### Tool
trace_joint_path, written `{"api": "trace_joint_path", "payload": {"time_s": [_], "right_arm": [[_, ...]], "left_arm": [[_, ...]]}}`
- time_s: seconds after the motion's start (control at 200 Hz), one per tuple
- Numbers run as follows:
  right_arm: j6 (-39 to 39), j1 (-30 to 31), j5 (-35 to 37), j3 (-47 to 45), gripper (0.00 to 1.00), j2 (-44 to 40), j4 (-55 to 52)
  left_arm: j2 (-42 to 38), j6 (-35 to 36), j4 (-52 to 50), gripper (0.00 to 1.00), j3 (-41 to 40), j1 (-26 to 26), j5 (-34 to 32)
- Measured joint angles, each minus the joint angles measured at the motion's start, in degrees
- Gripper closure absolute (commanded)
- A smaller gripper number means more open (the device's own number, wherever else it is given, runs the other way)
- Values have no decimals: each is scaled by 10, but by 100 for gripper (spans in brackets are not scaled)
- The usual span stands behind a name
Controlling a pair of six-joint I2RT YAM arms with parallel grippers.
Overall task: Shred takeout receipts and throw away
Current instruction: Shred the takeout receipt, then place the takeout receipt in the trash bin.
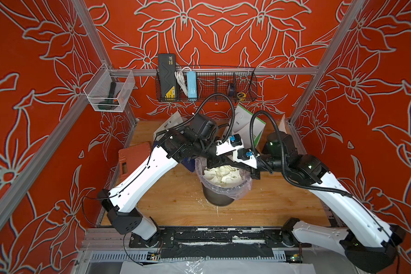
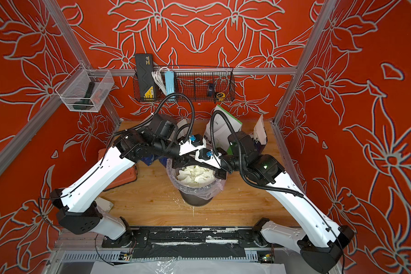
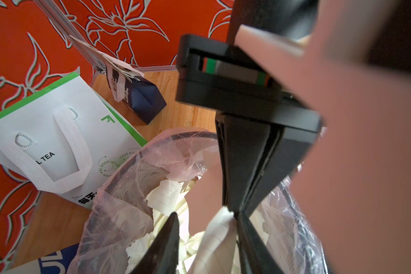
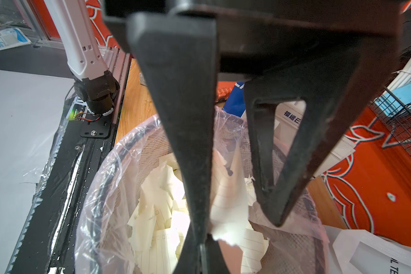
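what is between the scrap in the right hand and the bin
Nothing visible. The scrap pinched in the right hand hangs over the open bin; the left hand stands open around it, not beneath.

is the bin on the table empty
No, the plastic-lined bin holds a heap of torn white paper scraps.

Far rim of bin (image 1: 217, 200) beneath right arm (image 1: 337, 199)
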Motion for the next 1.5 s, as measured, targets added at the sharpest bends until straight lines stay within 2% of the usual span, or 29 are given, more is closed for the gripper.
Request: {"api": "trace_joint_path", "payload": {"time_s": [0.165,0.235,0.29,0.505,0.711,0.946,1.141,1.316,1.406,1.501], "right_arm": [[-12,0,9,0,100,0,4],[-21,0,16,0,100,0,8],[-22,0,19,0,100,0,6],[-21,1,24,0,100,0,7],[-9,5,64,-23,100,-18,51],[15,5,110,-76,100,-62,120],[38,5,117,-108,100,-90,154],[57,1,163,-142,100,-109,148],[77,-10,187,-152,100,-110,129],[97,-17,194,-157,100,-110,118]], "left_arm": [[1,-2,-2,80,0,2,11],[1,-9,-5,96,0,2,19],[1,-9,-5,100,0,2,21],[-6,-5,12,100,-12,3,20],[-40,-21,77,100,-59,9,-4],[-82,-71,163,100,-111,15,-66],[-86,-108,220,100,-130,20,-153],[-102,-146,270,100,-151,52,-231],[-113,-161,290,100,-158,66,-250],[-122,-179,303,100,-168,67,-242]]}}
